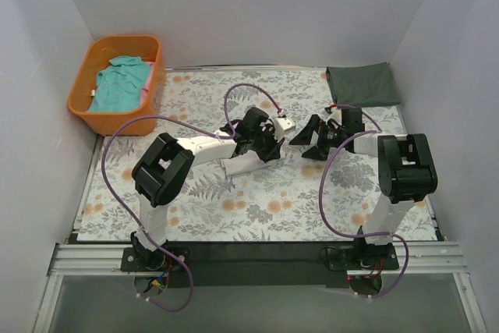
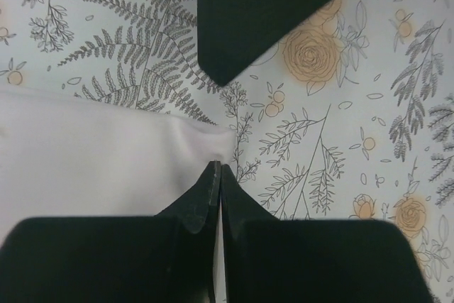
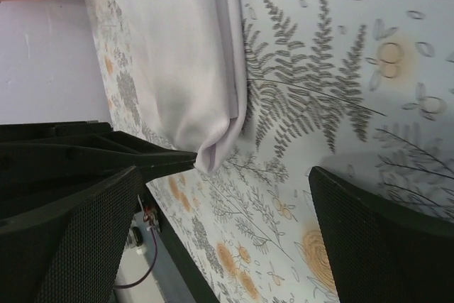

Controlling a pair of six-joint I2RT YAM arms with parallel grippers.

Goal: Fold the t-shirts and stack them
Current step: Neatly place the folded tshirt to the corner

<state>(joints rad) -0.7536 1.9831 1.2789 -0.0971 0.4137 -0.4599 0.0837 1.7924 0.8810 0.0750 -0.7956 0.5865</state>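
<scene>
Left gripper pinching corner of folded white cloth t-shirt.
Right gripper fingers spread wide, empty, just beside that corner, over floral-patterned table covering.

An orange bin sits at the floral cloth's far-left corner.

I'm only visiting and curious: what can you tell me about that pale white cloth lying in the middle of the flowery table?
The white cloth t-shirt looks soft, smooth and plain, with no print. It is folded into a compact layered bundle, with doubled edges showing along one side. It lies flat near the middle of the floral-patterned table covering, partly hidden under the left arm. The left gripper, its fingers shut together, appears to pinch one corner. The open right gripper sits beside the shirt without touching it.
</scene>
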